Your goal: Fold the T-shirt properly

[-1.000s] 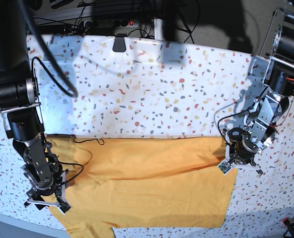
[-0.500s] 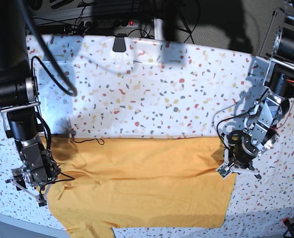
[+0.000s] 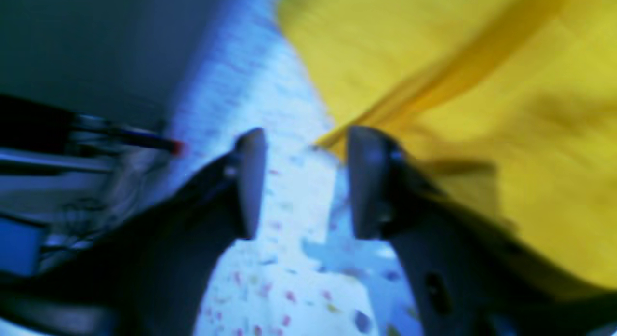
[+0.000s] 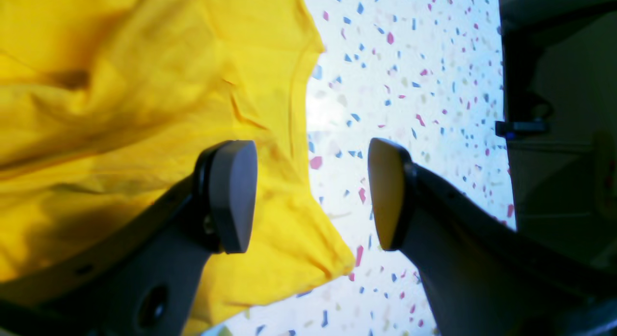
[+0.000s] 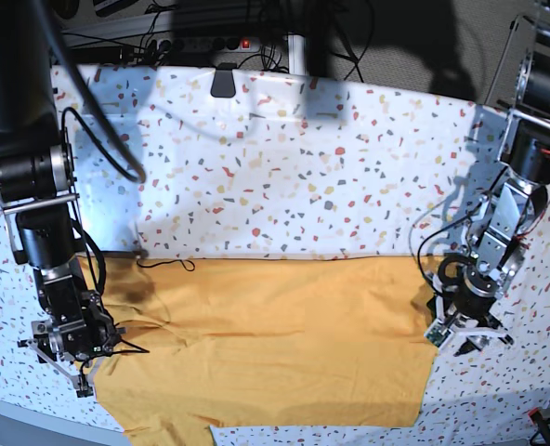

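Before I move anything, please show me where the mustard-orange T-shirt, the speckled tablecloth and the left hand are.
Mustard-orange T-shirt (image 5: 275,381): base view, lower front part.
Speckled tablecloth (image 5: 284,158): base view, middle area.
Left hand (image 3: 306,184): left wrist view, between fingertips.

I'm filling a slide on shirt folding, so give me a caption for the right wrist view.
Open claw over the edge of a rumpled yellow shirt on a speckled cloth.

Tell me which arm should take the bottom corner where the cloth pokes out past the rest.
Probably the right. Its open gripper hovers beside that side of the T-shirt, nearest the protruding flap; the left gripper is over the opposite edge.
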